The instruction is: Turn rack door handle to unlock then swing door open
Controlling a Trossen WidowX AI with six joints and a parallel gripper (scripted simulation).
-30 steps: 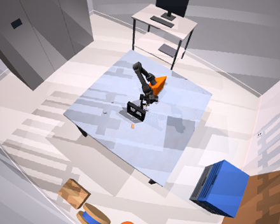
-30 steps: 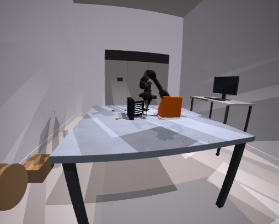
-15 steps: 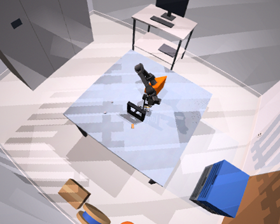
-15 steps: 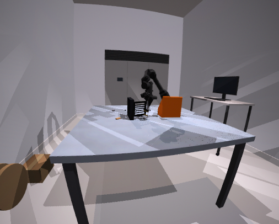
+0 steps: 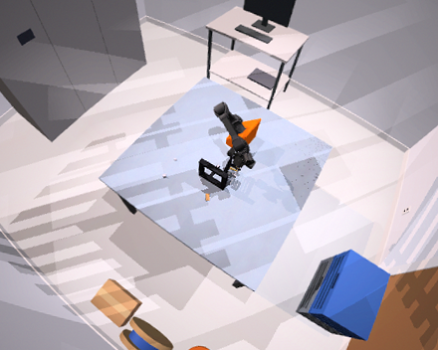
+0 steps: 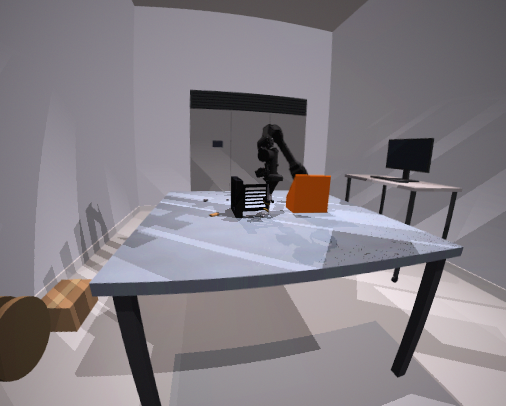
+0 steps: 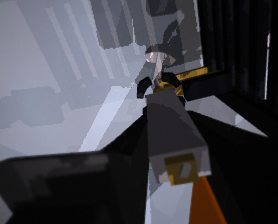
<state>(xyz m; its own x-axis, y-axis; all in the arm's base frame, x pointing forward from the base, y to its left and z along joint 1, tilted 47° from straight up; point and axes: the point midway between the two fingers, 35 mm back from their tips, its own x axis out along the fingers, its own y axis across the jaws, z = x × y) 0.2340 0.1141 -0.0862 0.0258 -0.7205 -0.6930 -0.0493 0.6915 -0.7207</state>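
The rack frame [image 5: 223,181] [image 6: 236,197] is black and stands upright on the table. The black slatted door [image 7: 245,30] stands swung out from it toward the arm, roughly square to the frame; its exact angle cannot be read. The handle [image 7: 172,122] is a grey bar with a brass-coloured end, seen nearly end-on in the wrist view. My gripper [image 5: 233,171] [image 6: 269,198] [image 7: 166,119] is shut on the handle beside the door's free side, with a dark finger on either side. A brass-coloured latch piece [image 7: 195,74] shows beyond the handle. The fingers partly hide the handle's lower mount.
An orange block-like bin [image 5: 252,130] [image 6: 311,194] stands by the arm's base. A small orange piece [image 5: 207,197] [image 6: 214,214] lies near the frame on the table [image 5: 249,236] [image 6: 210,250]. Small bits [image 5: 164,175] [image 6: 205,200] lie on the frame's far side.
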